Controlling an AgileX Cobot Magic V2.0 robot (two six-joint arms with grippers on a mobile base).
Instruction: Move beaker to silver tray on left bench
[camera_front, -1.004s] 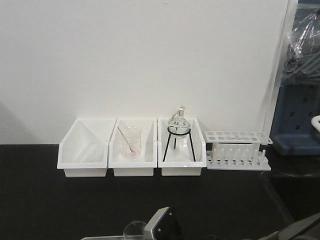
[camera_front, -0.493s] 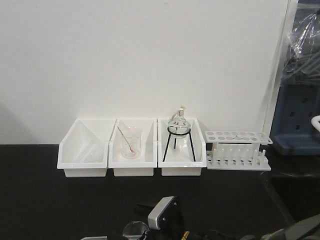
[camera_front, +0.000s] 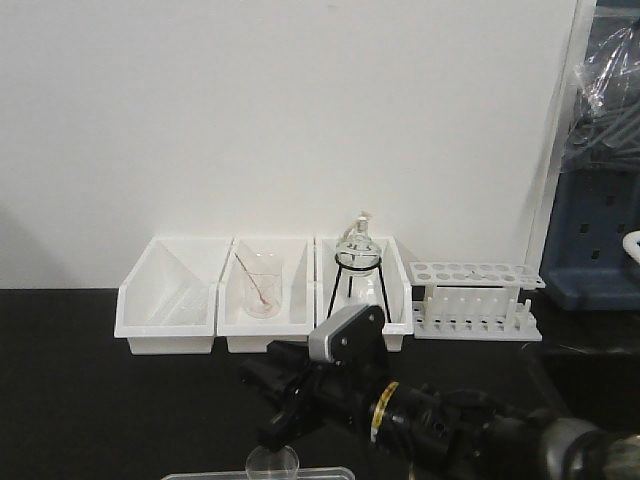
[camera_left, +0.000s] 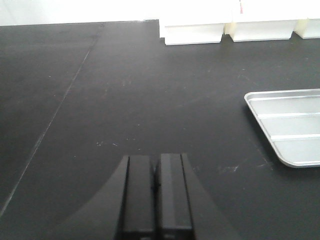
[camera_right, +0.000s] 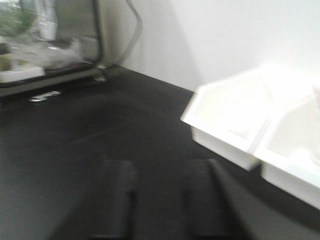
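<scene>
**Beaker set at the tray's edge, right claw lifted above it**

In the front view the beaker (camera_front: 271, 464) stands upright at the very bottom of the picture, at the far rim of the silver tray (camera_front: 330, 472), of which only a thin pale strip shows there; whether its base rests inside the rim cannot be told. The right claw (camera_front: 262, 400) hangs just above and behind the beaker, nearly level, its dark fingers (camera_front: 258, 377) spread apart with nothing between them (its own wrist view is blurred, yet two separate finger shapes with a clear gap show over the black desk (camera_front: 90, 410)).

The left claw (camera_left: 156, 197) has its two flat fingers pressed together, holding nothing. In its wrist view the silver tray (camera_left: 290, 127) lies flat on the desk (camera_left: 100, 100) to the right, well apart from the claw.

Along the white wall sit three white bins (camera_front: 262, 300); the middle one holds a beaker with a thin reddish stick, the right one a flask on a black tripod (camera_front: 358, 262). A white test-tube rack (camera_front: 475, 300) stands beside them.
</scene>
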